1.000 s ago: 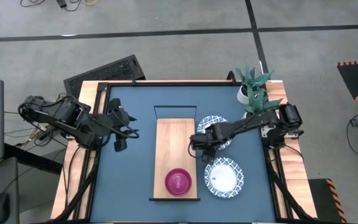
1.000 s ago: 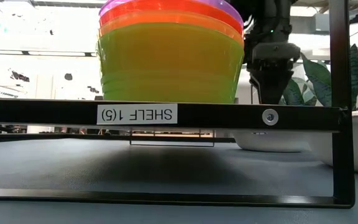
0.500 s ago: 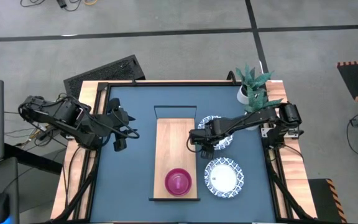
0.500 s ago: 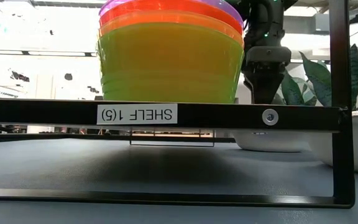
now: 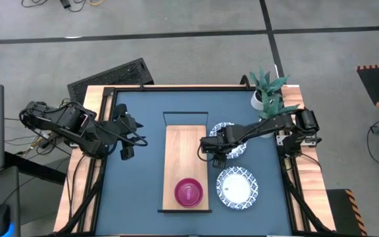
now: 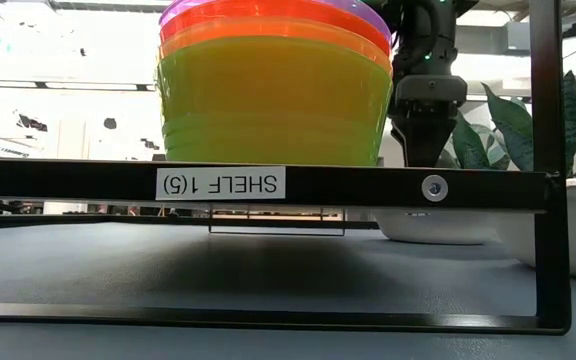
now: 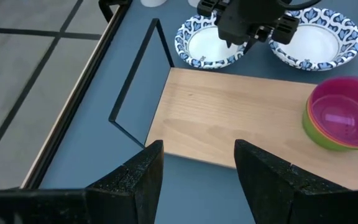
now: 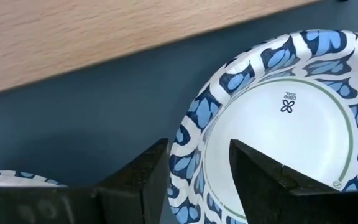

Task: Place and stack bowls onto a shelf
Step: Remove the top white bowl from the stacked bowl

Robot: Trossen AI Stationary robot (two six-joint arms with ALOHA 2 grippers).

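Note:
The light-wood shelf [image 5: 186,158] lies in the middle of the table. The small bowls sit nested in one stack [image 5: 189,192] at its near end, purple on top; the low view shows the stack [image 6: 273,90] on the shelf's black frame [image 6: 88,183]. Two white dishes with blue rims lie on the table right of the shelf, one farther [image 5: 224,127], one nearer [image 5: 237,185]. My right gripper [image 5: 214,153] is open, low over the farther dish's near rim. My left gripper [image 5: 127,138] is open and empty, left of the shelf.
A potted plant [image 5: 267,89] stands at the table's back right corner. A raised wooden border [image 5: 101,99] runs round the blue tabletop. A black mat [image 5: 110,76] lies behind the table's back left.
My right gripper has shifted slightly over the farther dish's rim. The left arm, bowls and dishes have not moved.

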